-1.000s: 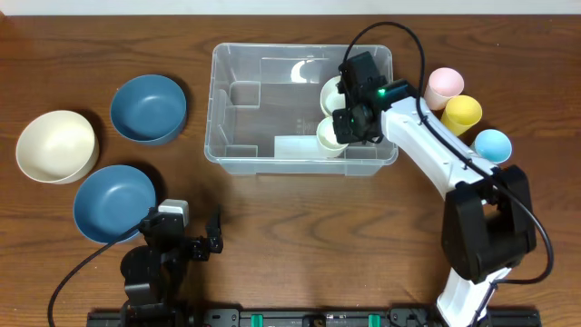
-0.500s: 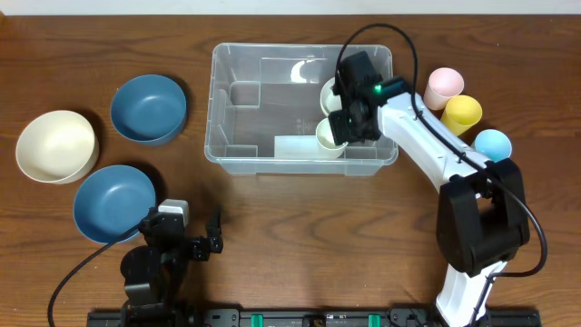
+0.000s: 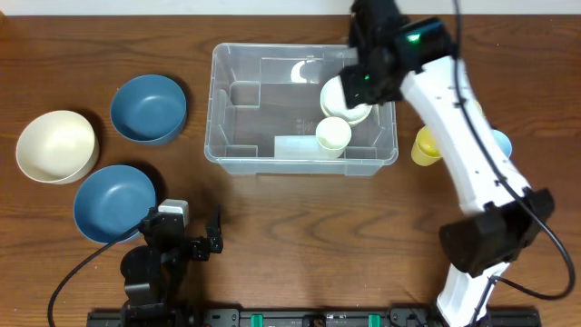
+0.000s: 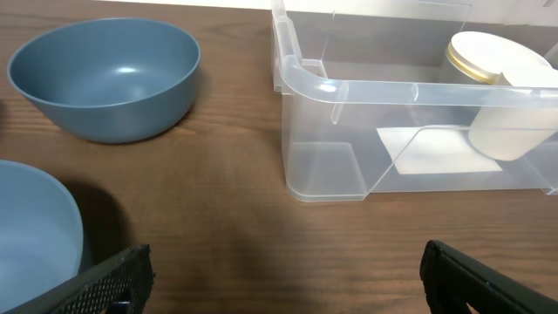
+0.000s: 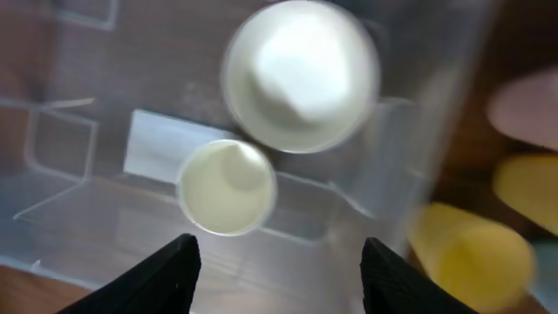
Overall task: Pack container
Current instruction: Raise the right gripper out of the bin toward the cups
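R pincer [image 5: 279, 246] hung empty, fingers apart, over container [image 3: 238, 82] at worktop's [image 3: 300, 236] 12 o'clock. Cups [image 3: 333, 134] sat at its 3 o'clock end, prob. leaving room for bowls [image 3: 148, 107] at 9. L pincer [image 4: 288, 253] was wide apart, idle at 7.
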`<state>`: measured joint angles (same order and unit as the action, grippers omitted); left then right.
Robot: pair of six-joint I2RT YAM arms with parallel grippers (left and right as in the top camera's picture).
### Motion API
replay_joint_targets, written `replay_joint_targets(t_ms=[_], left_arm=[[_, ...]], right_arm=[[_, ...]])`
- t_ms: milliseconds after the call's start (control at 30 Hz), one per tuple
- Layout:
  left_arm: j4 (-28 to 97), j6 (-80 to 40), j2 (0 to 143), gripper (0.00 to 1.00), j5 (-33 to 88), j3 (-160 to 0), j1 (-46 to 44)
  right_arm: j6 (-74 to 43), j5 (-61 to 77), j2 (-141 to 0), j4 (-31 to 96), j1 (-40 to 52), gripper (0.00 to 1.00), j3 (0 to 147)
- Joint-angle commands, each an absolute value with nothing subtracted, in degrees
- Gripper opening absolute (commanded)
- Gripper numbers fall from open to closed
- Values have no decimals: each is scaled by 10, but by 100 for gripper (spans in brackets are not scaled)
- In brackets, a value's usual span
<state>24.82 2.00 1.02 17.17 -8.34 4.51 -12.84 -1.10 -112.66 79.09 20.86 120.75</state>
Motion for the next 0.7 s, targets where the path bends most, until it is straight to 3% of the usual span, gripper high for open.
replay_joint_targets(t_ms=[0,300,667], left_arm=[[249,30,10,98,169,-72,49],[249,30,10,98,169,-72,49],[249,30,10,98,169,-72,49]], right_arm=[[-178,-46,-1101,815,142,62,1225],[-162,-27,-1101,843,-21,61,1178],[-150,-25,-1102,651,-103,60,992]])
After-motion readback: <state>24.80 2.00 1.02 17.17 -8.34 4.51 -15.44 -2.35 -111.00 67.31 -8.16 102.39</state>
